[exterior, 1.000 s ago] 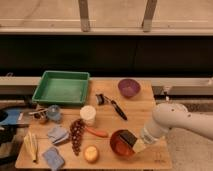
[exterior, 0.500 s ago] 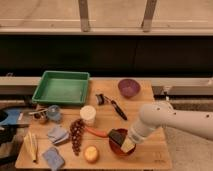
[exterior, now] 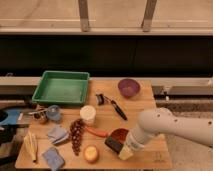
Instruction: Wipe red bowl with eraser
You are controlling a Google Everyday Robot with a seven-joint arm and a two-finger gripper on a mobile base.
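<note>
Gripper [exterior: 119, 146] shifted left; eraser [exterior: 113, 144] seemingly diagonal.

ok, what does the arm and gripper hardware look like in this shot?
The arm is a thick, rounded white tube entering from the right, smooth shell, no visible cables, a few small dark markings. It narrows to a paler cream-coloured gripper at the table's front edge, beside the red bowl.

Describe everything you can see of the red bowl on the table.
The red bowl is round, plain orange-red, sitting upright near the wooden table's front edge, right of the carrot. Only its upper-left rim and part of its inside show. The gripper, shut on the black eraser, and the white arm cover its lower right.
</note>
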